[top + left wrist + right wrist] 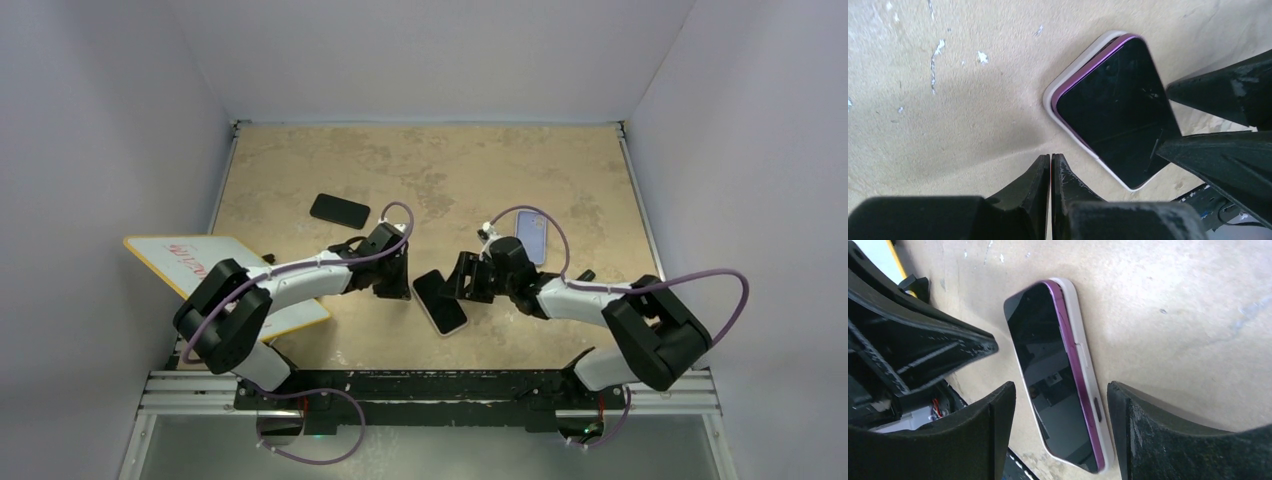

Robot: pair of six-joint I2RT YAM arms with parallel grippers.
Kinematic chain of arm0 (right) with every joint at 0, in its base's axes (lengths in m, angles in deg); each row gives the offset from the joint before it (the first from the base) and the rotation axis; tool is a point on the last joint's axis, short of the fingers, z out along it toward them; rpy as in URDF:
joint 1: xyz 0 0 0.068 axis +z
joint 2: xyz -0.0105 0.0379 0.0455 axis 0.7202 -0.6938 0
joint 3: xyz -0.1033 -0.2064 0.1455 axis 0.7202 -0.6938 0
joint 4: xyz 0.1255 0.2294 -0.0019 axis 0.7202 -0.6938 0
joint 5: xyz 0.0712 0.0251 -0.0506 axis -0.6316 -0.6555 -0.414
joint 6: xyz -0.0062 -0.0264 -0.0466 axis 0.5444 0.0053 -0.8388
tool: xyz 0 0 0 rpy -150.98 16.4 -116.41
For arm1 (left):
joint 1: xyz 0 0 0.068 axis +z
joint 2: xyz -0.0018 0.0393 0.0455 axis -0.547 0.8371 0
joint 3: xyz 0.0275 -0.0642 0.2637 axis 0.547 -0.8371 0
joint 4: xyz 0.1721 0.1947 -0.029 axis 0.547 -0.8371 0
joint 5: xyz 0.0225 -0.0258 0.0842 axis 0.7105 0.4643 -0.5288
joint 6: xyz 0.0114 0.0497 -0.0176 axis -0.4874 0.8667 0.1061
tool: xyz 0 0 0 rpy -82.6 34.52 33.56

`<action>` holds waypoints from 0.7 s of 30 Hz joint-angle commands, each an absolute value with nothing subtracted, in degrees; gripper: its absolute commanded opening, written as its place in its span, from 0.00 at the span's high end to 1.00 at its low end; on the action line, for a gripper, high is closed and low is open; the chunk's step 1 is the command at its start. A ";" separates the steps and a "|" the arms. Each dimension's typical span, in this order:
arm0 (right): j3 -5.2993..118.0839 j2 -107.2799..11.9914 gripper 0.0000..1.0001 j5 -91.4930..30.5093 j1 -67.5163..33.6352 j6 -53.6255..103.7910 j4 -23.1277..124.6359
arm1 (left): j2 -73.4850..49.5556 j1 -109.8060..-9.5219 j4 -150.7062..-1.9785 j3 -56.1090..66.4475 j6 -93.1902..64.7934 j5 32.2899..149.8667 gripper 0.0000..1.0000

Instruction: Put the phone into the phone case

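The phone [440, 300], with a black screen and a purple edge, lies face up in the white phone case [1087, 371] on the table between both arms. A purple band [1071, 357] shows above the case rim along one long side. My left gripper [1050, 158] is shut and empty, with its tips on the table just beside the case's near edge [1060, 122]. My right gripper [1060, 390] is open and straddles the phone's end, with a gap on both sides. In the top view the left gripper [398, 284] and right gripper [462, 281] flank the phone.
A second black phone [340, 209] lies further back on the left. A pale lavender case [533, 236] lies behind the right wrist. A white board with a yellow edge [190, 258] overhangs the table's left side. White walls enclose the tabletop.
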State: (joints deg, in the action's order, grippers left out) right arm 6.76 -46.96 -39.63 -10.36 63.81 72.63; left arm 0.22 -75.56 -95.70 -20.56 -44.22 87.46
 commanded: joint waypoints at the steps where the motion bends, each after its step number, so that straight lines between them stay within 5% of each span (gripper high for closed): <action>1: 9.87 -49.95 0.30 -37.94 -8.25 63.00 69.57 | 1.90 -75.43 -92.71 -22.12 -45.74 89.78 0.95; 21: 6.24 -53.81 0.32 -54.43 -7.98 82.44 104.15 | 4.64 -75.37 -89.84 -22.76 -45.61 91.95 1.00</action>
State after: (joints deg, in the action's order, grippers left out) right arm 4.72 -56.14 -47.06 -9.97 77.62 92.76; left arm 3.61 -74.77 -92.01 -22.55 -45.53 91.55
